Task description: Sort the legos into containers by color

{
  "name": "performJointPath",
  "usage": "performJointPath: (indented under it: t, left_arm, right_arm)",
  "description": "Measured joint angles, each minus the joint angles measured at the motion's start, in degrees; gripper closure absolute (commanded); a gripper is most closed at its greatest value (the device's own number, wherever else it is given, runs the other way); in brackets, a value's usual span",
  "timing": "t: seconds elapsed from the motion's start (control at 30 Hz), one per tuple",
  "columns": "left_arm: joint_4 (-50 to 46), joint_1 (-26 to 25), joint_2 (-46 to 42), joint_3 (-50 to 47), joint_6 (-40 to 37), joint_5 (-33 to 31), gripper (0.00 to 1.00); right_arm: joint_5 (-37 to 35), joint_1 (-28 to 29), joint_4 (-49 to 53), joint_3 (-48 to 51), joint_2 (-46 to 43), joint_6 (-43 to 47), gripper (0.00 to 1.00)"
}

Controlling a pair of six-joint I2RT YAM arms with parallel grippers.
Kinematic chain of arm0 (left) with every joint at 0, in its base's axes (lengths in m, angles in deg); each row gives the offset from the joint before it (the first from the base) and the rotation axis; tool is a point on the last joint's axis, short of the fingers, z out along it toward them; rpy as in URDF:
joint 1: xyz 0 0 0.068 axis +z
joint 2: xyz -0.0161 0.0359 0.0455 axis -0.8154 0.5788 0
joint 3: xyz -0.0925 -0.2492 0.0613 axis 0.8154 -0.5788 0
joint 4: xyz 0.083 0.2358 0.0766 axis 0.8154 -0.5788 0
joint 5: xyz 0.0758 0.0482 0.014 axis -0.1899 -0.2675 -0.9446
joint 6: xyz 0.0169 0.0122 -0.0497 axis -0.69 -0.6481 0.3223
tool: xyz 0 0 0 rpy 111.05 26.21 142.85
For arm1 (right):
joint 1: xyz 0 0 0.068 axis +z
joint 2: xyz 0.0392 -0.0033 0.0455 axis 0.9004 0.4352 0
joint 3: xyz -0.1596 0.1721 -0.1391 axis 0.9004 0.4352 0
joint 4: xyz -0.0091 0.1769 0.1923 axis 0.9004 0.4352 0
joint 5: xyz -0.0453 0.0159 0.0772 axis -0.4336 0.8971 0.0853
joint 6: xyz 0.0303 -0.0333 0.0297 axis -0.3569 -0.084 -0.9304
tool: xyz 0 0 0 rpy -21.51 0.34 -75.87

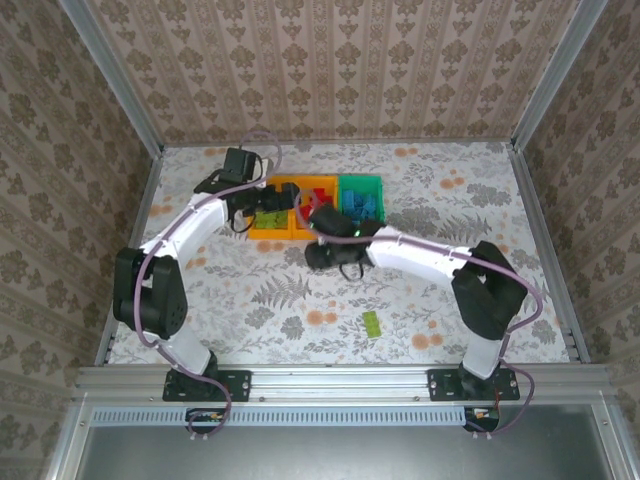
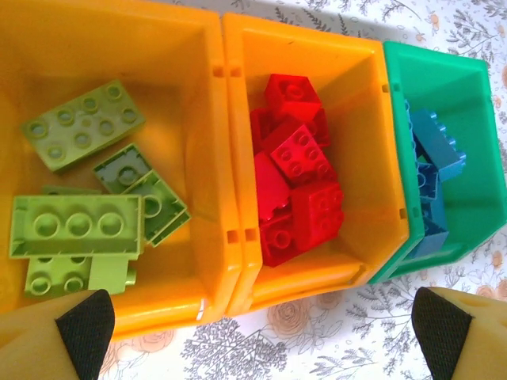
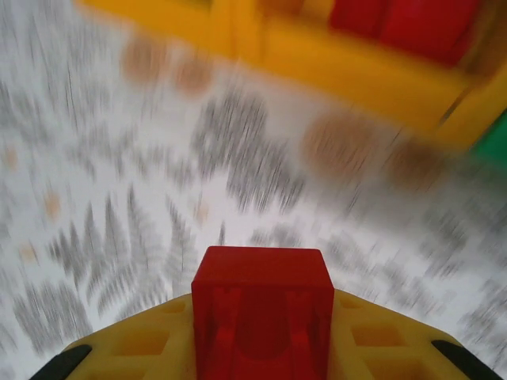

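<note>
Three containers stand side by side at the back. The left orange bin (image 2: 202, 158) holds lime green legos (image 2: 79, 226). Red legos (image 2: 297, 186) fill the middle orange bin (image 2: 360, 119). Blue legos (image 2: 436, 146) lie in the green bin (image 2: 475, 95). My left gripper (image 2: 261, 340) hangs open above the front rims of the orange bins (image 1: 275, 232). On the near side of the bins, over the table, my right gripper (image 3: 261, 348) is shut on a red lego (image 3: 261, 305). That view is blurred by motion. One lime green lego (image 1: 372, 323) lies alone on the table in front.
The table has a flowered cloth (image 1: 300, 300) and is walled by patterned panels on three sides. The right arm (image 1: 430, 255) stretches across the middle towards the bins. The left arm (image 1: 185, 235) curves along the left side.
</note>
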State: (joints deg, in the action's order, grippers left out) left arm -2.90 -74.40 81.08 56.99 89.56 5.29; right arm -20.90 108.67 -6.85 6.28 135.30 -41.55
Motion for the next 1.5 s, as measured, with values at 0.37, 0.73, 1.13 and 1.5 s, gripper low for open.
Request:
performJointPath:
  t: [0.37,0.73,1.13,1.5]
  left_arm:
    - [2.1,1.1,-5.2,-11.0,2.2,-2.0,0.0]
    - [3.8,0.7,-8.4,-17.0,3.9,-2.0,0.0]
    - [4.6,-13.2,-8.8,-18.4,1.9,-3.7,0.0]
    - [-0.3,-33.1,1.7,-9.6,-1.3,-4.2,0.0]
  right_arm:
    - [7.7,-10.0,-0.1,-19.4,14.9,-7.6,0.66]
    - [11.2,-12.8,-2.2,-24.4,22.1,-14.9,0.44]
    - [12.4,-13.3,-3.6,-26.3,22.6,-18.1,0.25]
    - [8.1,-15.5,-3.0,-10.6,1.4,-14.7,0.18]
